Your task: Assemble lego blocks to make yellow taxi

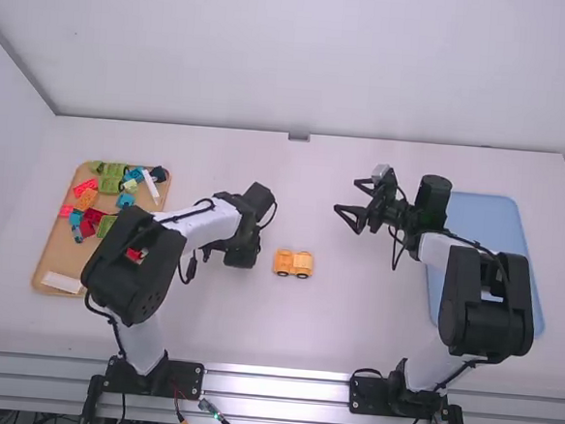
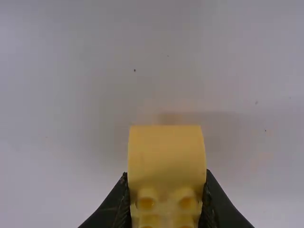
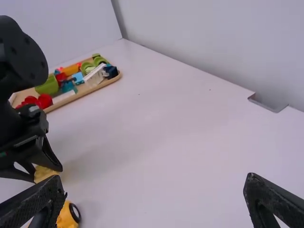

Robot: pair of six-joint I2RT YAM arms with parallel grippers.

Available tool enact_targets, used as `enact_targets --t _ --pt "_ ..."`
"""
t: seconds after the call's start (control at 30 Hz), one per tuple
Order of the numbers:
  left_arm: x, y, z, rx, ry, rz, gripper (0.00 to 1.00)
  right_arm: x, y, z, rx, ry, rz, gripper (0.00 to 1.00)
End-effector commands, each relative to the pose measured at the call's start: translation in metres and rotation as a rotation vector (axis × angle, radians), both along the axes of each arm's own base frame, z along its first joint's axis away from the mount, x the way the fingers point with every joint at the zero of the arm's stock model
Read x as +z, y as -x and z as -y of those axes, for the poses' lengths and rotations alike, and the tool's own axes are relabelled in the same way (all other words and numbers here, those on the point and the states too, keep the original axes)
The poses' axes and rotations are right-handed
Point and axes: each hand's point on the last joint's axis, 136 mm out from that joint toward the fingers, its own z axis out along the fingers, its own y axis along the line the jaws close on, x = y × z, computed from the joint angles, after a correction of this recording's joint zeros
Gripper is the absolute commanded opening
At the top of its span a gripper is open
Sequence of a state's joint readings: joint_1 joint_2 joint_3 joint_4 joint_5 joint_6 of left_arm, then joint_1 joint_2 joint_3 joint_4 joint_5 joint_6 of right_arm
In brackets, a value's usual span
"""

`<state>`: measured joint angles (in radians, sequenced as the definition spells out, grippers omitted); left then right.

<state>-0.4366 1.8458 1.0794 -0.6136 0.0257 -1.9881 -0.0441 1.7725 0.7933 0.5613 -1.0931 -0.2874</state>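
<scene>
At nine o'clock from the yellow taxi base (image 1: 293, 262) lies the wooden tray (image 1: 57, 250); nearer, the left gripper (image 1: 242, 255) clamps a yellow block (image 2: 166, 156). At one o'clock, the right gripper (image 1: 346, 195) has fingers apart.

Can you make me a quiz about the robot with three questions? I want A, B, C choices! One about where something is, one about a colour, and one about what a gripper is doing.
1. Where is the toy car?
A) In the wooden tray
B) On the white table
C) On the blue tray

2. What colour is the block in the left gripper?
A) Yellow
B) Green
C) Red

3. How is the right gripper?
A) Shut on a block
B) Shut and empty
C) Open and empty

Answers:
1 B: the car sits on the tabletop, away from both trays.
2 A: the studded block between the fingers is yellow.
3 C: its fingers stand wide apart, gripping nothing.
</scene>
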Motion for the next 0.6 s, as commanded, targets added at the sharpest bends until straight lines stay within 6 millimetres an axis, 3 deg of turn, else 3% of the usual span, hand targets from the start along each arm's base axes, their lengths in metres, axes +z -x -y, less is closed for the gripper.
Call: enact_targets --t 0.0,0.33,0.57 --pt "-0.0082 0.0080 -0.0045 0.020 -0.017 -0.024 0.02 0.0081 0.0033 -0.0003 0.007 0.001 0.026 0.99" --pt "-0.0179 0.0079 -0.0045 0.027 0.011 -0.006 0.06 0.0080 0.0030 0.0002 0.004 0.001 0.025 0.99" --pt "-0.0179 0.0090 -0.0028 0.025 0.018 -0.011 0.28 0.0079 0.0030 0.0002 0.004 0.000 0.023 0.99"
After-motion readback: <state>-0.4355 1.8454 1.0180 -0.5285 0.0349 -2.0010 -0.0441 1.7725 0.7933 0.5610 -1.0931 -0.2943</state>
